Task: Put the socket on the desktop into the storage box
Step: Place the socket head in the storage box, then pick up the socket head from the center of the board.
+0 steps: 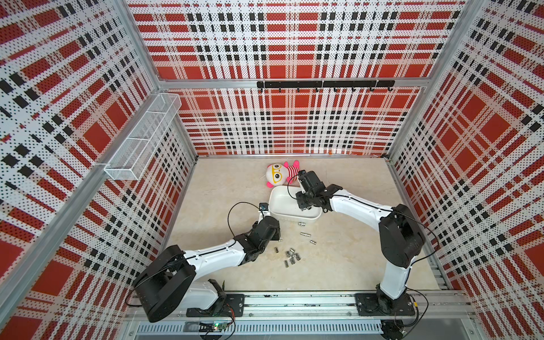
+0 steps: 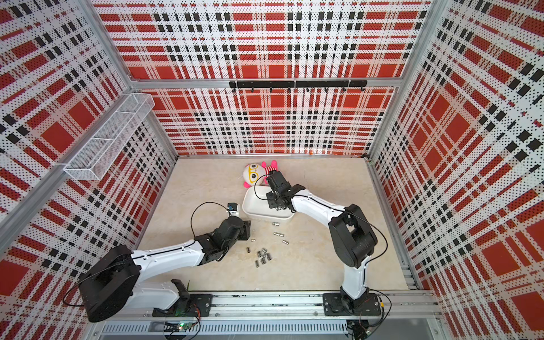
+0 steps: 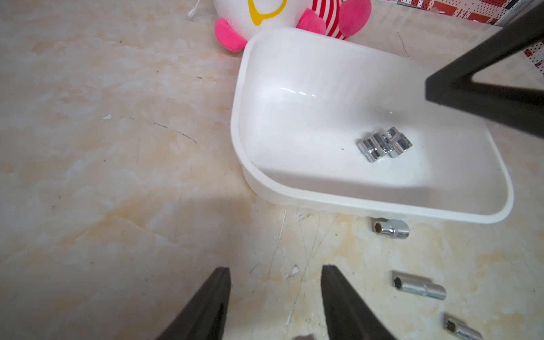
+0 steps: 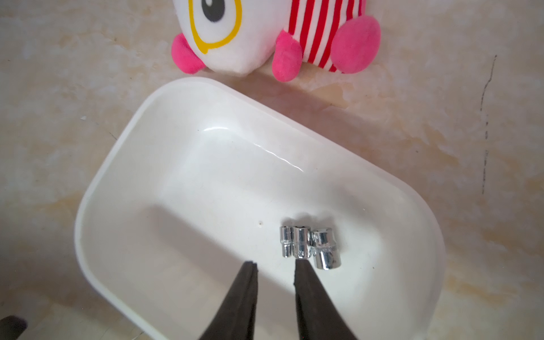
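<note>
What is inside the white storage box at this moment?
Three chrome sockets lie touching on the storage box floor; nothing else shows. The right tool hides a small strip of floor.

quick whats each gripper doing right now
left gripper: open, empty, jaws apart over the desktop
right gripper: open a little, empty, above the storage box
</note>
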